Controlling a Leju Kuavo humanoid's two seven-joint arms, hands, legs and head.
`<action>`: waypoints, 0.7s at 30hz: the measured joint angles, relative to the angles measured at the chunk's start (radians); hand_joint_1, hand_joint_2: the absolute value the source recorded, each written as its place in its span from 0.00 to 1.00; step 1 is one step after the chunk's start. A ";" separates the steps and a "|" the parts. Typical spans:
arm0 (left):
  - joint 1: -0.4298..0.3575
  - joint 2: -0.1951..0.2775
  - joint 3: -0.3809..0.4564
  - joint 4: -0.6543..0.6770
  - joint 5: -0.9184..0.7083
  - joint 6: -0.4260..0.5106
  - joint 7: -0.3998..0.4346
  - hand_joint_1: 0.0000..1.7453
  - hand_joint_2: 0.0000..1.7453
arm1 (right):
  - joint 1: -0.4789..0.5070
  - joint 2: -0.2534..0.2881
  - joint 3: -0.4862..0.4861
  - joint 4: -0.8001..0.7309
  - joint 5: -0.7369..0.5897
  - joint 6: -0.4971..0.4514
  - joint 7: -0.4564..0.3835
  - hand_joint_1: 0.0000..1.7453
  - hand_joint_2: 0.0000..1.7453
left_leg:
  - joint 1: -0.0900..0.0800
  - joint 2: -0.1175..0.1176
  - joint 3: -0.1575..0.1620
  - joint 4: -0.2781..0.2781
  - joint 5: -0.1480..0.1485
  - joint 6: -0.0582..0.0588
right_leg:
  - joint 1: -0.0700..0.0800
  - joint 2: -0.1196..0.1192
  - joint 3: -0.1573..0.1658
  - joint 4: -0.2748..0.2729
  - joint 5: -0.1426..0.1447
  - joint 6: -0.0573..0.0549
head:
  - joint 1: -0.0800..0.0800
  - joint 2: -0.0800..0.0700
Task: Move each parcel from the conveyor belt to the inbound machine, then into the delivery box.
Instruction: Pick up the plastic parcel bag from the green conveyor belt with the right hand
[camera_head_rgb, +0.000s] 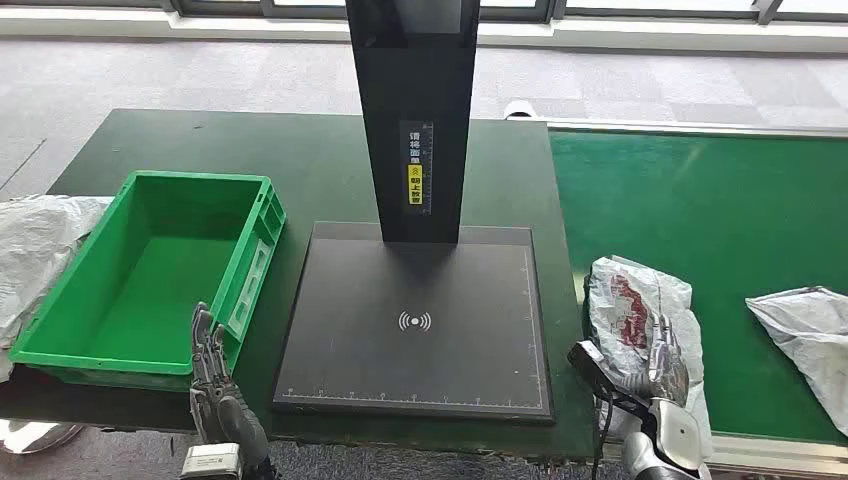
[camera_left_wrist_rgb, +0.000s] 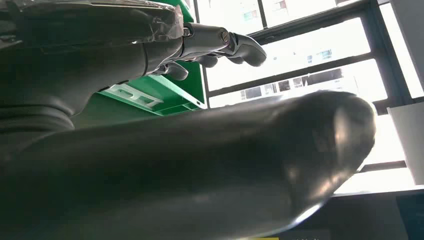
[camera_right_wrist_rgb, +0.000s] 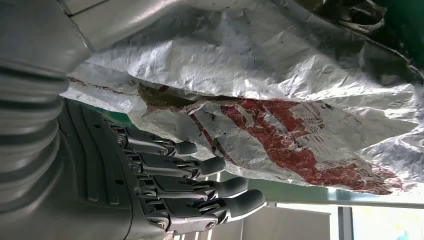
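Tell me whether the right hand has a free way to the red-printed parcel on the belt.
Probably yes. The right hand is already at the red-printed parcel on the conveyor belt, fingers straight beside the wrapping, and nothing lies between them. Whether they touch it is unclear.

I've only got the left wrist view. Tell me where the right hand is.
Observer: The right hand is at the near end of a crumpled grey parcel with red print on the green conveyor belt. Its fingers are extended, not closed on the parcel.
Operator: Report the inbound machine's plate.
Observer: The black plate has no parcel on it.
Operator: Now give me the inside of the delivery box.
Observer: The green box holds nothing.
Operator: Check the belt for more.
Observer: A second grey parcel lies further right on the belt.
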 joint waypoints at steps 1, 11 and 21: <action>0.000 0.000 0.000 0.000 0.000 0.000 0.000 0.00 0.00 | 0.000 -0.001 0.000 0.001 0.000 0.001 0.001 0.00 1.00 | 0.000 0.000 0.000 0.000 0.000 0.000 | 0.000 0.000 0.000 0.000 0.000 0.000 | 0.000 0.000; 0.046 -0.019 0.007 -0.053 -0.064 0.000 0.000 0.00 0.00 | -0.114 -0.028 0.001 0.105 0.057 0.046 0.079 0.00 1.00 | 0.000 0.000 0.000 0.000 0.000 0.000 | 0.000 0.000 0.000 0.000 0.000 0.000 | 0.000 0.000; 0.106 -0.031 0.037 -0.081 -0.081 0.000 0.000 0.00 0.00 | -0.187 -0.074 0.044 0.205 0.121 0.210 0.048 1.00 1.00 | 0.000 0.001 0.001 0.000 -0.001 0.000 | 0.000 0.001 0.001 0.000 0.000 0.000 | 0.000 0.000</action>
